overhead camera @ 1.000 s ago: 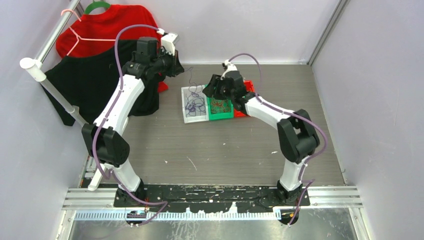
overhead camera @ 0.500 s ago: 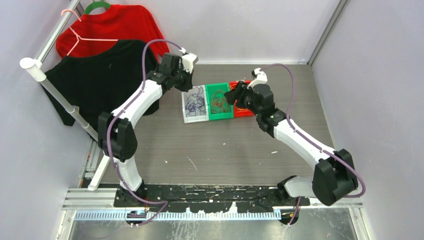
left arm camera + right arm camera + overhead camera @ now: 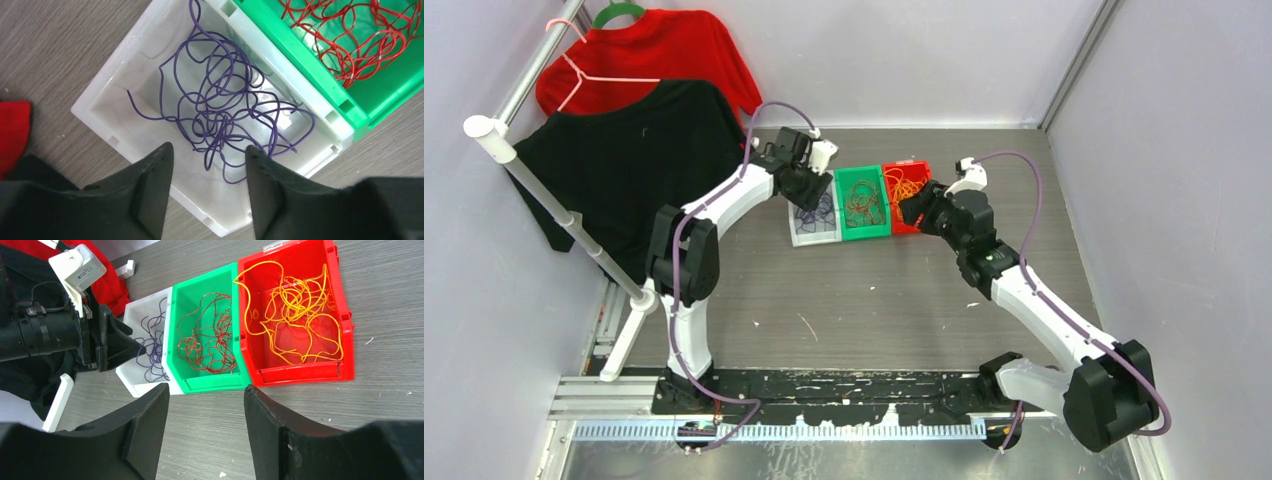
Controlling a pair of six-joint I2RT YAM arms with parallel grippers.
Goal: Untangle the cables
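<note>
- Three open bins stand in a touching row on the grey table (image 3: 844, 300), at upper centre of the top view. The white bin (image 3: 100, 95) is on the left, the green bin (image 3: 200, 382) in the middle and the red bin (image 3: 300, 372) on the right.
- The purple cables (image 3: 220, 125) lie as one loose tangle inside the white bin. One free end points toward the bin's left wall in the left wrist view.
- The red-brown cables (image 3: 207, 347) lie tangled inside the green bin.
- The orange cables (image 3: 295, 315) lie tangled inside the red bin. One loop rests against the wall next to the green bin.
- The left gripper (image 3: 207, 150) is released, with its jaws apart and nothing clamped. It hangs directly over the white bin, and its fingers frame the lower edge of the purple tangle. Whether the fingertips touch any wire cannot be told.
- The right gripper (image 3: 205, 390) is released, with its jaws apart and nothing between them. It sits at the red bin's right side in the top view and is aimed at the row of bins.
- A black shirt (image 3: 624, 150) and a red shirt (image 3: 674, 50) hang from a rack pole (image 3: 534, 183) at upper left of the top view.
</note>
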